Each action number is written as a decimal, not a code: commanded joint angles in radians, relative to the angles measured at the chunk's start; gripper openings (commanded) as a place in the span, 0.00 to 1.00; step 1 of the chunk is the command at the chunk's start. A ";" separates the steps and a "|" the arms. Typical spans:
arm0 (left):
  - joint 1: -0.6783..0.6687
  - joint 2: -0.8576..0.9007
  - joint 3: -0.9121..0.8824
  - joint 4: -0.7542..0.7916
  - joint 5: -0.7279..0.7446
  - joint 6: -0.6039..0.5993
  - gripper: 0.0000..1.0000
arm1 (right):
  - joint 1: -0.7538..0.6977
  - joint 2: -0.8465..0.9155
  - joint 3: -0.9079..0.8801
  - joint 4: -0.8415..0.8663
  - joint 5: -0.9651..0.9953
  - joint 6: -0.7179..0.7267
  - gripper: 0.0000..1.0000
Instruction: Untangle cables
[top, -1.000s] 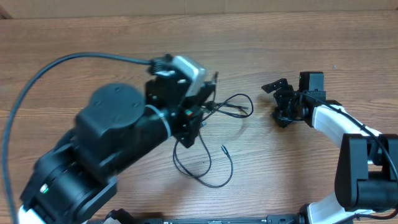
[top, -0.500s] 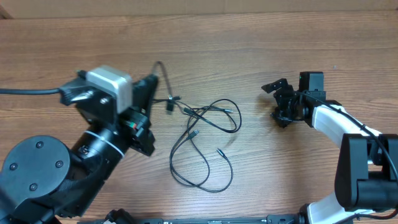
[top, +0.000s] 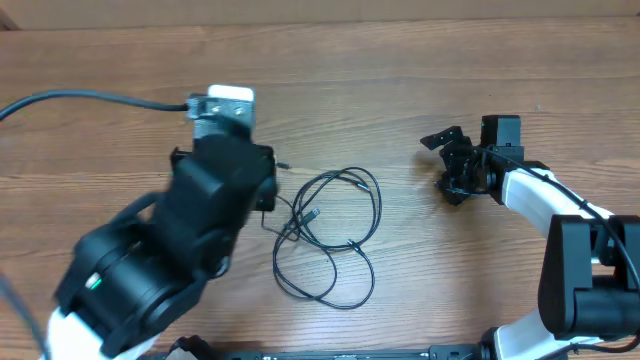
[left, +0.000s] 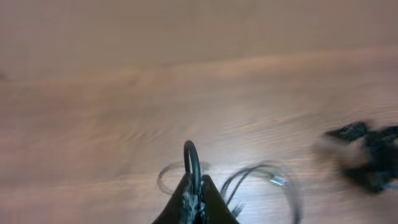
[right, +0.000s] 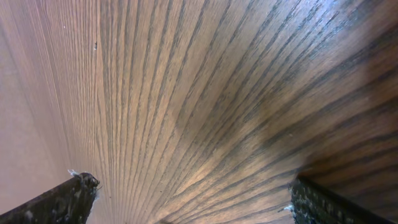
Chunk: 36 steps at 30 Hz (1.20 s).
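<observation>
Overhead: a loose tangle of thin black flexible cables (top: 300, 230) with small plug ends, spread on the brown wood-grain tabletop (top: 420, 60) just toward 6 o'clock from its middle. Several overlapping loops, the widest reaching toward 5 o'clock. One strand running out toward 10 o'clock and under the wrist of the bulky black left arm (top: 170, 250).

At 10 o'clock of the tangle, touching it: left gripper (left: 194, 190), blurred and mostly hidden from above by its own arm. In the left wrist view, pressed fully together with no gap between the fingers, pinching one bight of the cables that stands up as a small arch at 12 o'clock of the fingertips. More loops out of focus at 3 o'clock of that arch, flat on the wood. From the pale grey camera block (top: 228, 102) at the arm's 12 o'clock end, a thick black cord (top: 100, 97) leading off toward 9 o'clock.

At 2 o'clock of the tangle, well apart from it: right gripper (top: 447, 165) on its white-and-black right arm (top: 540, 200), fingers toward 9 o'clock. Spread wide in the right wrist view, one dark fingertip (right: 62, 202) at 7 o'clock and the other at 5 o'clock of that view. Only bare wood grain between them, nothing held.
</observation>
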 joint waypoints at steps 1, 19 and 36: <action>0.005 0.065 0.013 -0.061 -0.090 -0.145 0.04 | -0.011 0.071 -0.059 -0.037 0.149 -0.008 1.00; 0.087 0.441 0.012 -0.306 0.214 -0.306 0.05 | -0.011 0.071 -0.059 -0.037 0.149 -0.008 1.00; 0.100 0.359 0.012 -0.233 0.217 -0.305 0.04 | -0.011 0.071 -0.059 -0.037 0.149 -0.008 1.00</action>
